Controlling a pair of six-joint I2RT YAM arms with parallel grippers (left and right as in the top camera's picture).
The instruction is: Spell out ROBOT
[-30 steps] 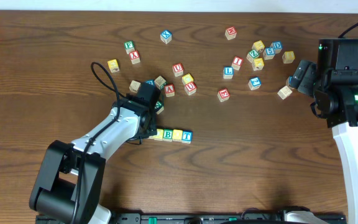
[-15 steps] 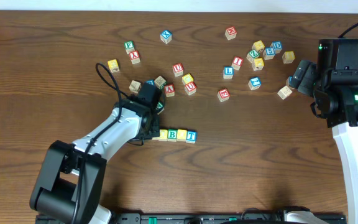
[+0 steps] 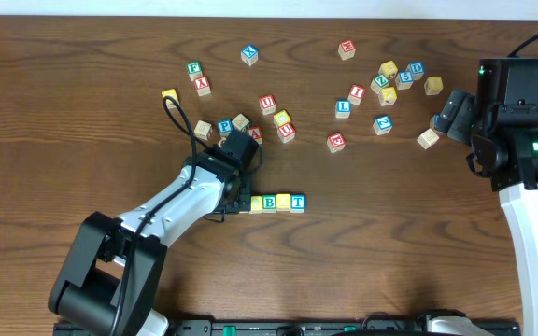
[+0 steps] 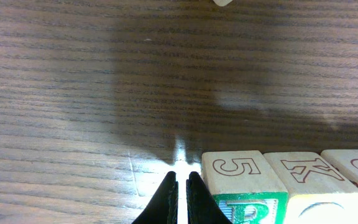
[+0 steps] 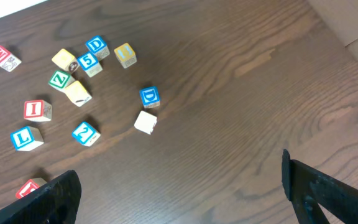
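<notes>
A row of wooden cubes lies at the table's middle front. From the overhead view it reads yellow cube (image 3: 257,202), green B (image 3: 269,202), yellow cube (image 3: 283,202), blue T (image 3: 297,202). The green R cube (image 4: 244,186) is at the row's left end and shows only in the left wrist view, with a yellow-faced cube (image 4: 316,186) beside it. My left gripper (image 4: 179,177) is shut and empty, its tips down at the table against the R cube's outer side (image 3: 242,200). My right gripper (image 5: 179,186) hangs open and empty at the far right (image 3: 448,112).
Loose cubes lie behind the row: red U (image 3: 267,103), red A (image 3: 255,134), a blue P cube (image 3: 224,126). More cubes are scattered at the back right, including blue L (image 3: 343,107) and a cluster (image 3: 395,79). A plain cube (image 5: 145,122) lies under the right gripper's view.
The shut left gripper has slid right along the table, and the whole row of cubes has shifted right with it by about one cube width. The right arm has not moved.
</notes>
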